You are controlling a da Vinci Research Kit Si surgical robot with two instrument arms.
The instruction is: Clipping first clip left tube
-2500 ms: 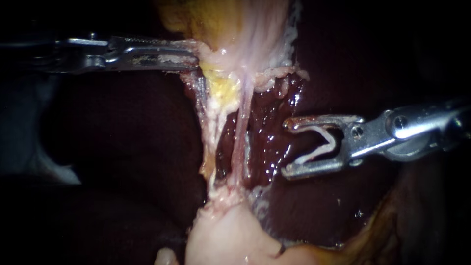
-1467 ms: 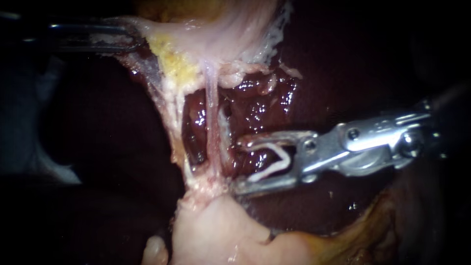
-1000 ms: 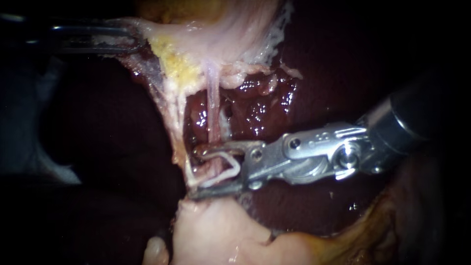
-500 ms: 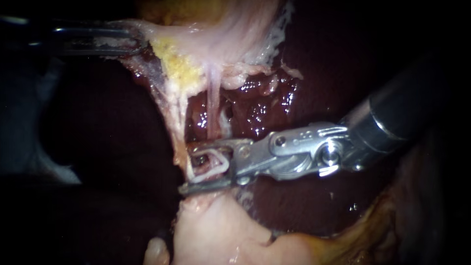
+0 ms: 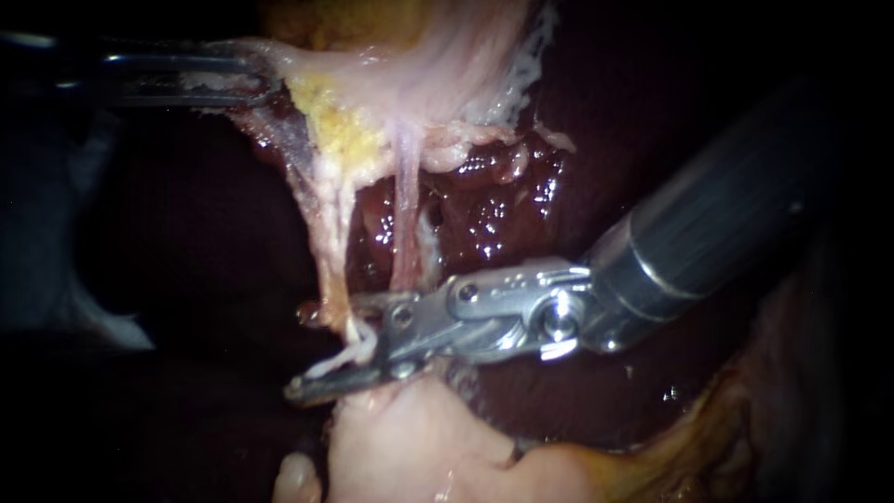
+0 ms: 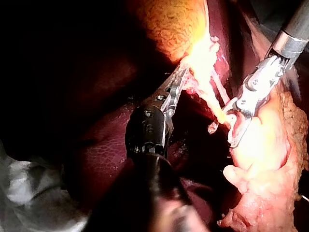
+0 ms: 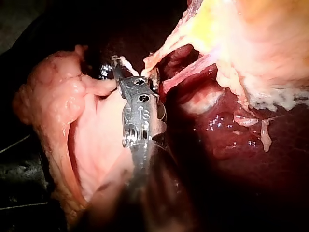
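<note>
Two tubes run down from the pale gallbladder (image 5: 438,65): the whitish left tube (image 5: 331,247) and the pink right tube (image 5: 405,210). My right instrument (image 5: 328,346) comes in from the upper right and crosses in front of the right tube's lower end. Its jaws hold a white clip (image 5: 346,356) that wraps the left tube's lower end, and they are still wide open. The right wrist view shows the same jaws (image 7: 130,67) and clip (image 7: 128,63) at the tube. My left instrument (image 5: 247,79) (image 6: 179,79) is shut on gallbladder tissue and pulls it sideways.
Wet dark red liver (image 5: 484,205) lies behind the tubes. A pale pink lump of tissue (image 5: 410,447) sits just below the right instrument's jaws. Yellow fat (image 5: 340,130) clings where the tubes meet the gallbladder. White cloth (image 6: 29,193) lies beside the left shaft.
My right instrument has moved left past the right tube to the left tube. Its jaws have stayed open, with the clip still open around that tube. The left instrument has held its grip.
</note>
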